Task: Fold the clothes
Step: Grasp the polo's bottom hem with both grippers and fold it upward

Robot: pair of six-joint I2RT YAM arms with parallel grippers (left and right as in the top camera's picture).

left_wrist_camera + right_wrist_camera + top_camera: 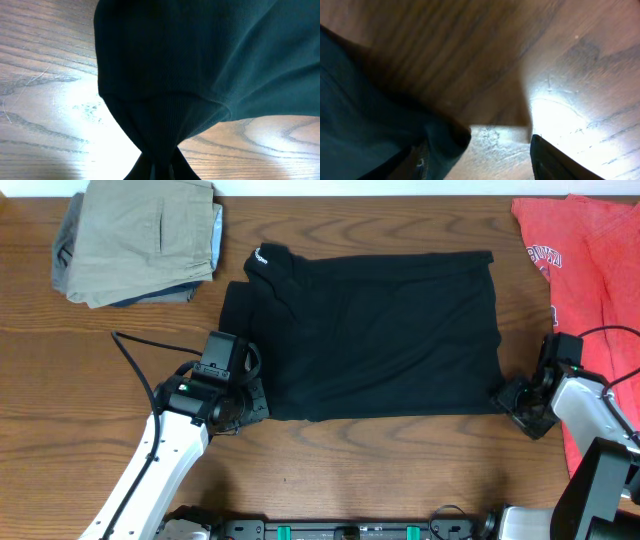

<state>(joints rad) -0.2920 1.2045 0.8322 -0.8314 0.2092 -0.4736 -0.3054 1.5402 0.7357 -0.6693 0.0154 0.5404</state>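
Because my left gripper (247,402) pinches only a thin gathered corner of the soft black short-sleeved collared shirt (380,330), the fine knit could slide out from between its fingers if I lift fast. Ahead of those fingers the cloth slopes down to the grained wooden table (350,475). My right gripper (518,400) stands wide apart, with the hem corner beside one finger, ungripped. Lifting now would skew the fold.
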